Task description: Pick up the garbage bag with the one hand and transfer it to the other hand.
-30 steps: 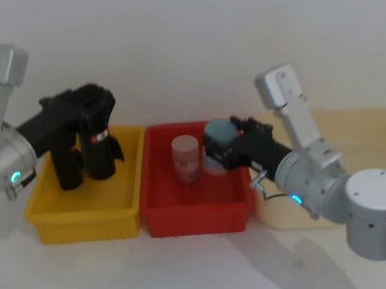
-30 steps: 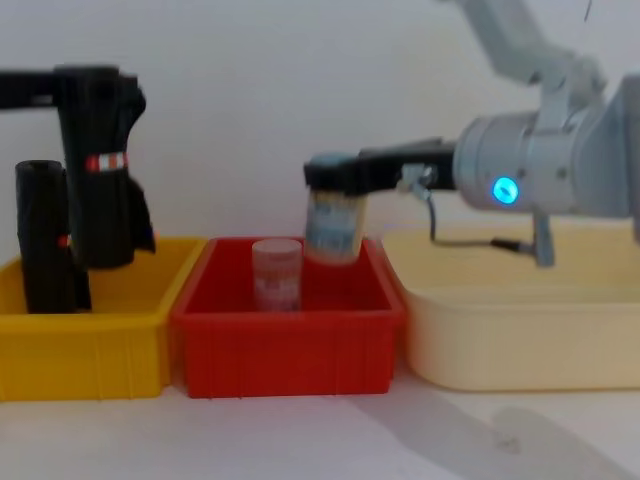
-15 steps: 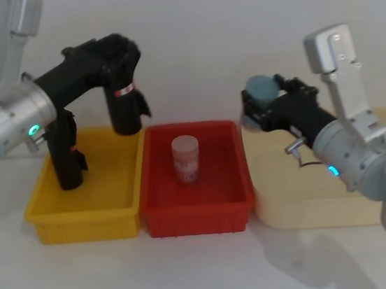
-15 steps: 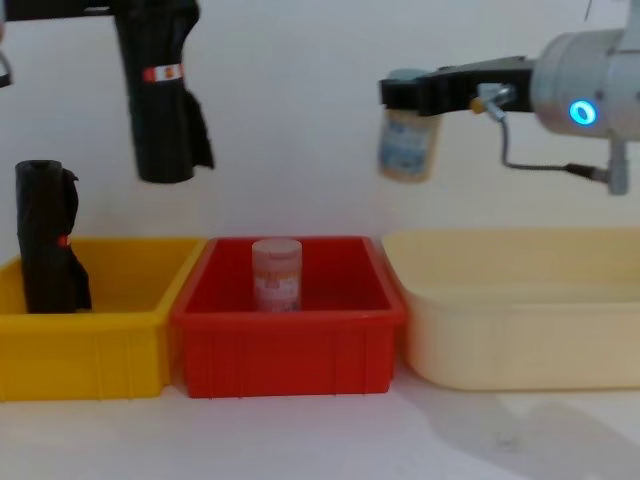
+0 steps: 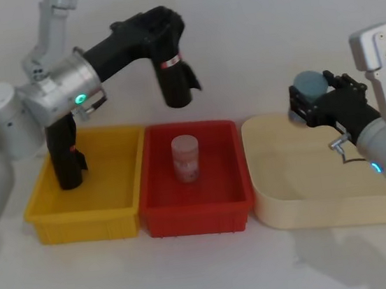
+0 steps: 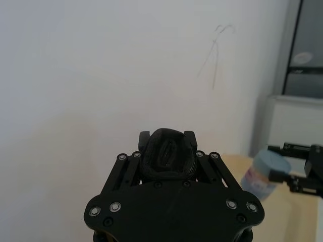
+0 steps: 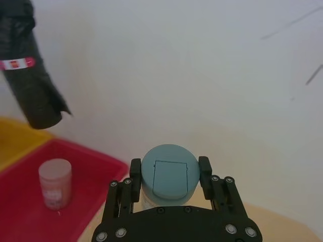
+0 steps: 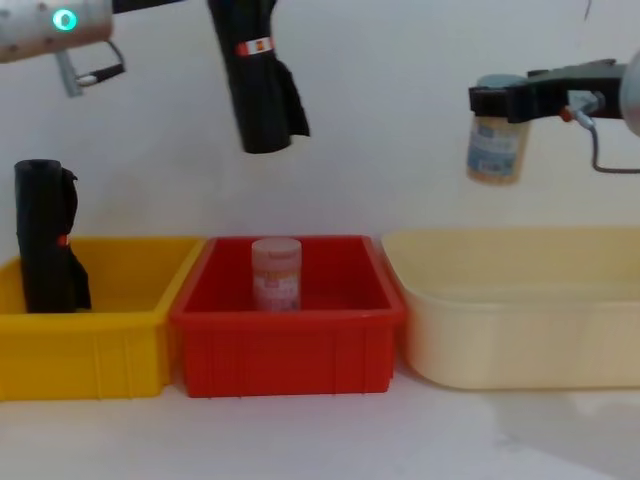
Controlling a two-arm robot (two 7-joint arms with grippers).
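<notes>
Since the one hand (image 5: 165,36) is clamped on the top of the garbage bag (image 5: 175,87), which hangs upright in the air over the red bin (image 5: 195,218), you need the other hand (image 5: 311,98) free first: it's closed on a blue-lidded jar (image 8: 496,150) above the cream tub (image 5: 313,207). Drop the jar there, then grip the roll's lower half. Bag: tall black roll, red-and-white label near the top, loose flap low down.

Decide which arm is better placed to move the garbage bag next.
Left: the left gripper holds the garbage bag above the red bin; the right gripper grips a blue-lidded jar over the beige tub.
</notes>
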